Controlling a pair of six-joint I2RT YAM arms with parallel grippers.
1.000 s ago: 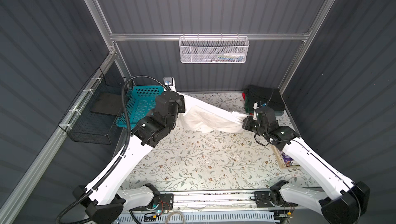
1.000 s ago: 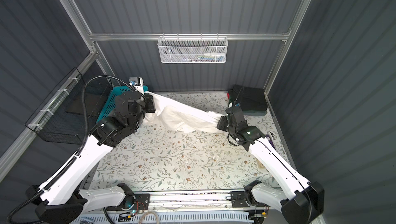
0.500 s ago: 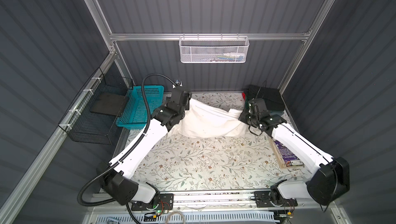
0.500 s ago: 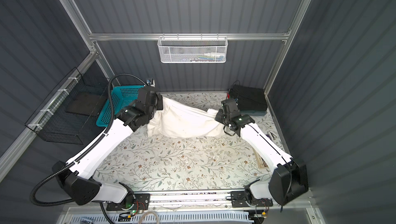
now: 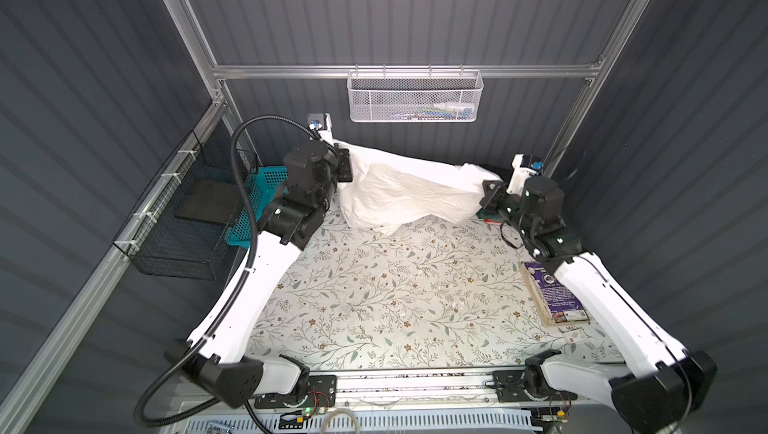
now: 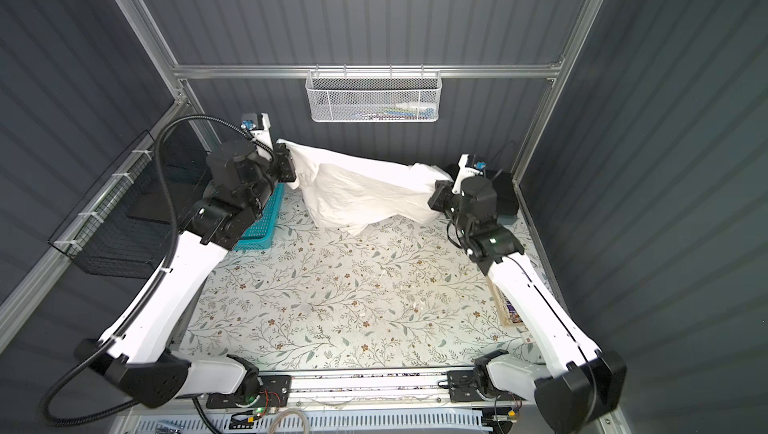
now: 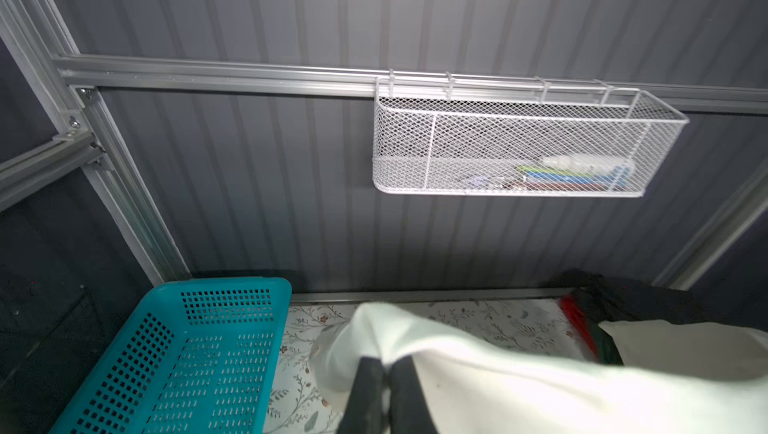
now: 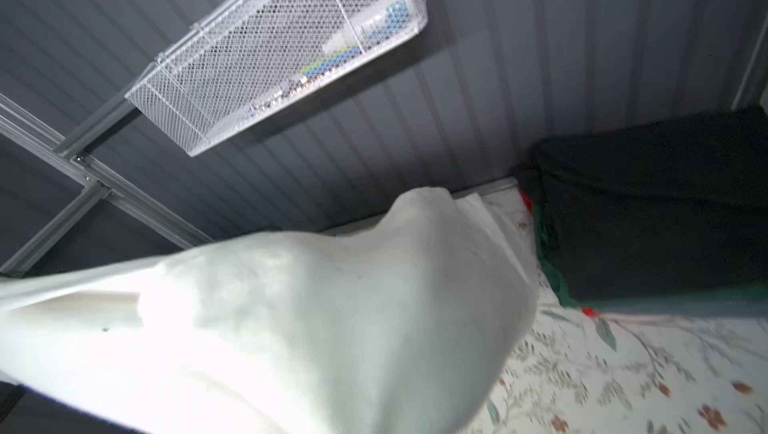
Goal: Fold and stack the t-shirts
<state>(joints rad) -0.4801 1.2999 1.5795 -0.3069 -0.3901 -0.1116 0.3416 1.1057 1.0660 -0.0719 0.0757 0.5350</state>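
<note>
Both ends of a white t-shirt [image 5: 399, 195] are held up over the back of the table [image 5: 395, 294]. Beside the teal basket [image 5: 266, 180], the left gripper [image 5: 345, 164] is clamped tight on the higher end. The cloth sags in the middle, its lowest fold close to the table. The right gripper [image 5: 486, 199] pinches the lower end firmly, just in front of the stack of folded shirts [image 8: 665, 211].

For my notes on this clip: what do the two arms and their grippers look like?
Left arm and right arm alike: smooth white curved links, black joint housings. A thick black corrugated hose loops along the left one; thin black wires hang at the right wrist. The left gripper and right gripper are black, each beside a white camera mount with a blue connector.
</note>
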